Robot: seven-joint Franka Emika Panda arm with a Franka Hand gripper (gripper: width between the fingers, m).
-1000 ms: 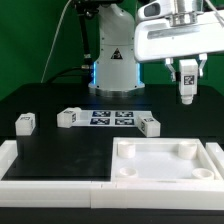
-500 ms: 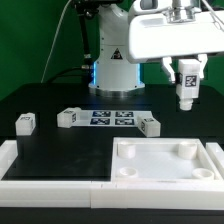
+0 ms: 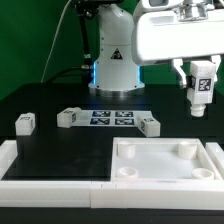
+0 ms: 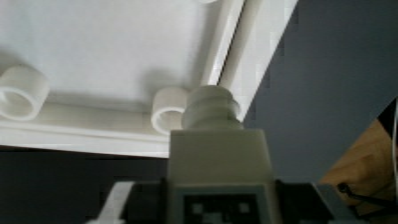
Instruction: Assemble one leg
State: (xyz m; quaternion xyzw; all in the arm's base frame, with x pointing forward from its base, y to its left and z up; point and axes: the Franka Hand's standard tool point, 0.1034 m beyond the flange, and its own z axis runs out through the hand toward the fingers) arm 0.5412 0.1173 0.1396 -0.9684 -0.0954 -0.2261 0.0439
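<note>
On the black table (image 3: 60,145) we saw a loose peg (image 3: 25,122) toward the exterior view's left. A second peg (image 3: 69,117) lay just left of the marker board (image 3: 112,118), and a third peg (image 3: 149,125) just right of it. The white tray-like tabletop (image 3: 160,162) sat at the front right, inside a white rail (image 3: 50,172), with its round corner sockets facing up. The robot's base (image 3: 112,62) stood behind the board.

The pincer (image 3: 201,72) was closed on the leg (image 3: 200,98), gripping its upper part. The leg hung upright in the air, above the tabletop's far right side and clear of it. In the wrist view the leg's tip pointed near a corner socket (image 4: 175,108), but the blur kept us from telling whether it was directly over it.
</note>
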